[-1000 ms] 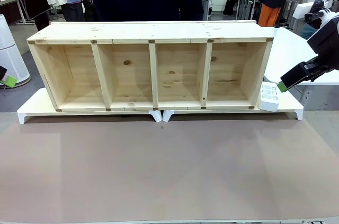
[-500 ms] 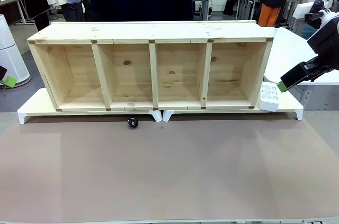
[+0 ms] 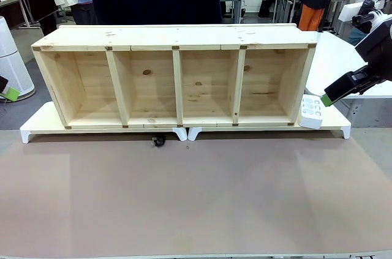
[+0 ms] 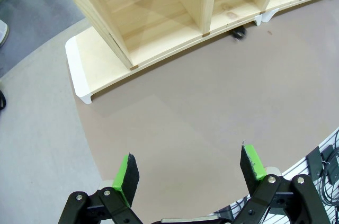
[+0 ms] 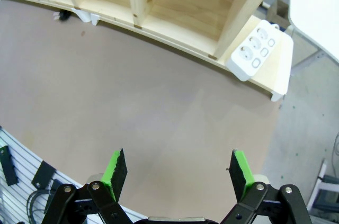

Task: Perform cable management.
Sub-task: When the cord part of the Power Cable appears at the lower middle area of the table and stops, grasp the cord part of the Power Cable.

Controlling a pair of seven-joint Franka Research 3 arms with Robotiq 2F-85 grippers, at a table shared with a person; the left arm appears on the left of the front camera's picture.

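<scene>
One wooden shelf (image 3: 174,75) with four open compartments, set on two white risers (image 3: 43,125). Two grippers, left gripper (image 4: 190,166) and right gripper (image 5: 177,167), both spread wide and holding nothing. One white power strip (image 3: 311,111) at the shelf's right end. One cable (image 3: 158,141): its black end lies on the mat, just below the second compartment from the left.

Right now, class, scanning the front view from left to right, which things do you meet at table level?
Left gripper's green-padded fingers → small black cable plug → white multi-socket power strip → right gripper's green-padded fingers.
</scene>
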